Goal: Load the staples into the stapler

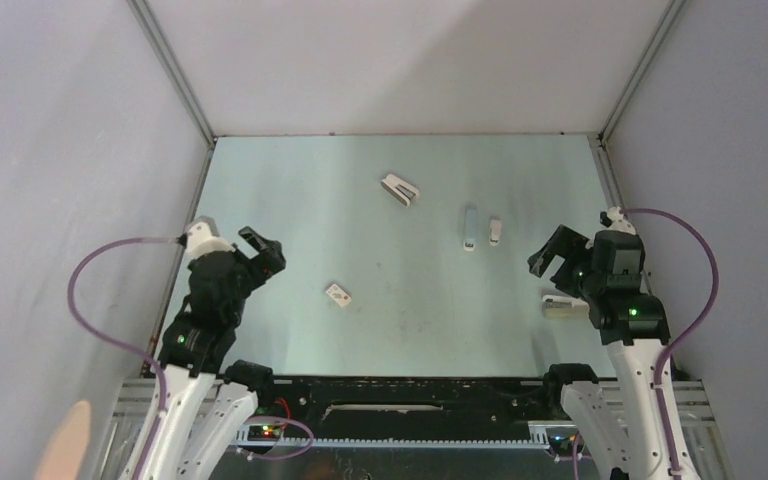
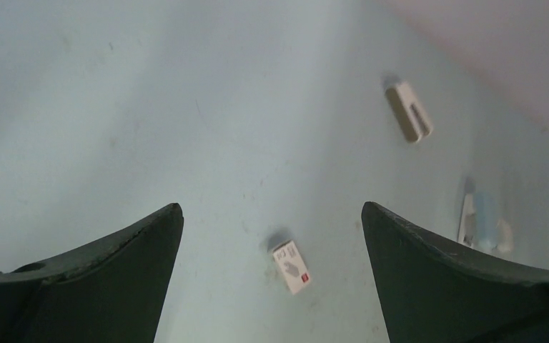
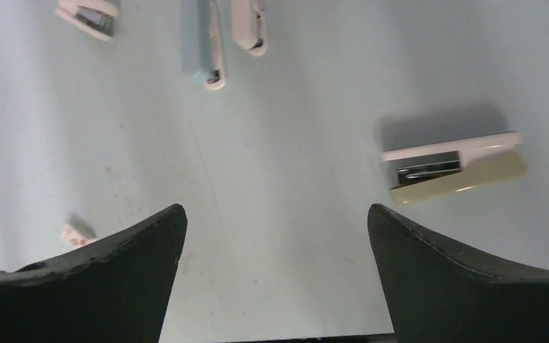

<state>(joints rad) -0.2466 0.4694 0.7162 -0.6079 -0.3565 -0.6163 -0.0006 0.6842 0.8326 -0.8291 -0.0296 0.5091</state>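
Left gripper [image 2: 271, 209] and right gripper [image 3: 277, 207] both gape empty. The red-marked sleeve [image 2: 292, 266] lies nearest the left one; it holds the staples for loading.

The left arm [image 1: 200, 320] and right arm [image 1: 625, 320] had white lower links and black upper housings, each with a small green light [image 1: 179, 339]. A purple cable [image 1: 85, 270] looped from each wrist to the base. The left gripper [image 2: 271, 207] and right gripper [image 3: 275, 207] had dark, matte, wedge-shaped fingers [image 2: 114, 271] with slightly scuffed edges.
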